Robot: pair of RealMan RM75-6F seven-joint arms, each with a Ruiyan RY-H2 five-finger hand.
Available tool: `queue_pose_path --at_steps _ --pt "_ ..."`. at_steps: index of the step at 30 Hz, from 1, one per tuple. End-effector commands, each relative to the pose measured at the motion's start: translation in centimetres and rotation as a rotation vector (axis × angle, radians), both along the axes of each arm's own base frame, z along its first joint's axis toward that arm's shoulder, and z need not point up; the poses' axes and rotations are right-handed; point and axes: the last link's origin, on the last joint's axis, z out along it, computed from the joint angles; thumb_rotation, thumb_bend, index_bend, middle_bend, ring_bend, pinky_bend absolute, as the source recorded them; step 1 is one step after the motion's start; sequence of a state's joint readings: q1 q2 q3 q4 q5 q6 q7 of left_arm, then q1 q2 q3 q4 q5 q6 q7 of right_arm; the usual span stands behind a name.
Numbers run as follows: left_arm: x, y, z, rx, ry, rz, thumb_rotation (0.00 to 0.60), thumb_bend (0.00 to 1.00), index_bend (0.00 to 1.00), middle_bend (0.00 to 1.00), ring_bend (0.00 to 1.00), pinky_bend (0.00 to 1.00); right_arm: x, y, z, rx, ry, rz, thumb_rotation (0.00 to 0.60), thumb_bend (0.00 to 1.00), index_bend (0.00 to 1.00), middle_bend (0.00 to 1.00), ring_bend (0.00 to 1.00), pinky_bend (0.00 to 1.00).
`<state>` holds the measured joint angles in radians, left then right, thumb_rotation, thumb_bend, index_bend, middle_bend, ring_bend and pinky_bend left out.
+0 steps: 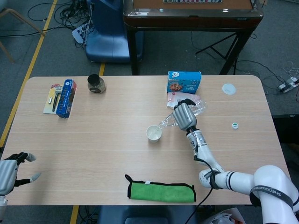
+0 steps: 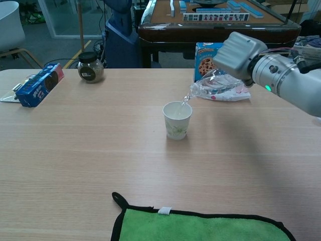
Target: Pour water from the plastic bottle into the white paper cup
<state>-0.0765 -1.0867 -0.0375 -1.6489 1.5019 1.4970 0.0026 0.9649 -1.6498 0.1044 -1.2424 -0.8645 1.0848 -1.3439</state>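
Here the clear, crumpled plastic bottle (image 2: 213, 83) hangs tilted above the middle of the pale wooden table (image 2: 75, 150), its neck pointing down and to the left, with the mouth just over the rim of the white paper cup (image 2: 177, 120). A thin stream of water runs from the mouth into the cup. The cup stands upright on the tabletop, printed with a faint green pattern on its side. The right hand (image 2: 235, 51), grey and boxy at the back, grips the bottle's body from above, fingers wrapped round the soft plastic; in the head view the same hand (image 1: 183, 116) sits just right of the cup (image 1: 154, 133).

Behind the bottle lies a flat pink-and-white packet (image 2: 228, 94), and behind that stands a blue cookie box (image 1: 184, 82). To the right, well apart from the cup, a small white bottle cap (image 1: 235, 125) lies on the table, and a round white lid (image 1: 229, 88) rests near the far right corner. At the near edge lies a green cloth with black trim (image 1: 161, 191). On the far left side are a small glass jar with a black lid (image 1: 96, 84) and a blue carton (image 1: 66, 97) beside a blister card (image 1: 53, 99).

The left hand (image 1: 11, 171) rests at the near left corner, holding nothing, fingers apart.
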Motion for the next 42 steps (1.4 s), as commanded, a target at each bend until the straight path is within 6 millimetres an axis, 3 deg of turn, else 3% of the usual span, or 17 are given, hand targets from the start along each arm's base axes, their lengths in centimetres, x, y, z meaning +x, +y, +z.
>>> queue_pose_path --at_steps 1,16,32,42 --pt "0.0 0.0 0.0 0.0 -0.001 -0.001 0.6 0.03 0.47 0.49 0.46 0.61 -0.2 0.1 -0.2 0.01 -0.052 -0.035 0.6 0.28 0.61 0.6 0.51 0.54" --pt "0.0 0.0 -0.1 -0.006 0.005 0.002 0.6 0.03 0.47 0.49 0.46 0.61 -1.9 1.1 -1.0 0.139 -0.486 -0.215 0.6 0.28 0.61 0.6 0.51 0.54" --pt "-0.1 0.0 -0.8 -0.026 0.019 0.009 0.6 0.03 0.47 0.49 0.46 0.61 -6.3 2.8 -0.7 0.235 -1.103 -0.283 0.6 0.29 0.61 0.6 0.51 0.54" --pt "-0.1 0.0 -1.2 -0.039 0.026 0.009 0.6 0.03 0.47 0.49 0.46 0.61 -8.2 3.3 -1.2 0.265 -1.377 -0.338 0.6 0.28 0.61 0.59 0.5 0.54"
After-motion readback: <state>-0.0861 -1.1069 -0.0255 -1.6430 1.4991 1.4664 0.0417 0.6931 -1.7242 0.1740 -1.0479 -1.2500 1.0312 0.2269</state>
